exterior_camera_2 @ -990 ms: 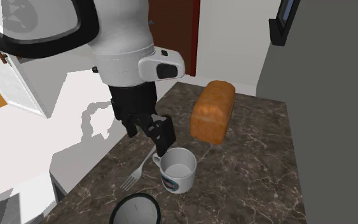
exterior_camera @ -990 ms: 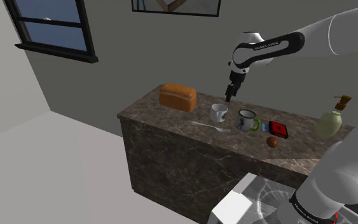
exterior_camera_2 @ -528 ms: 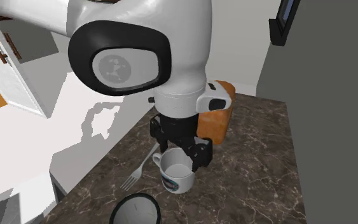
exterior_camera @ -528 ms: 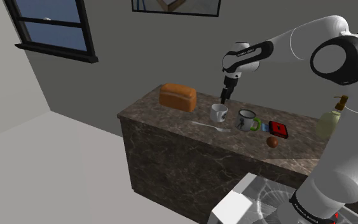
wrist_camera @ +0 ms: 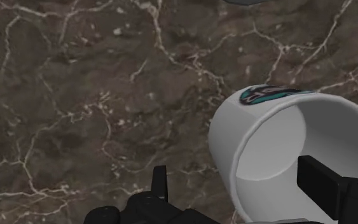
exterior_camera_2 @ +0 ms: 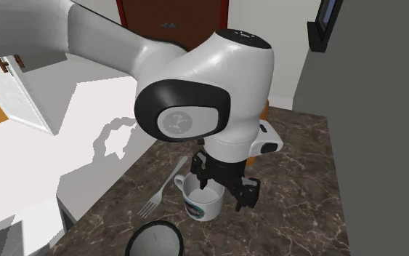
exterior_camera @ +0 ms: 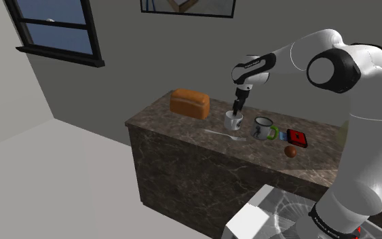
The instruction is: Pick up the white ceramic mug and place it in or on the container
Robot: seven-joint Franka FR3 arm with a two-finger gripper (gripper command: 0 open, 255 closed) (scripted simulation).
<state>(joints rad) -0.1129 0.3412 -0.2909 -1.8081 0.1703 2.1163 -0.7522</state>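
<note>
The gripper (exterior_camera_2: 228,196) stands wide open, fingers (wrist_camera: 320,181) straddling the wall of the white mug (exterior_camera_2: 193,204); in the shoulder view, the bread loaf (exterior_camera: 189,102) sits at the mug's ten o'clock.

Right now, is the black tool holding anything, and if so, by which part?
Nothing is held. The black two-finger tool is open and straddles the wall of the white mug with a teal emblem: one finger inside, the other outside, not touching it.
</note>
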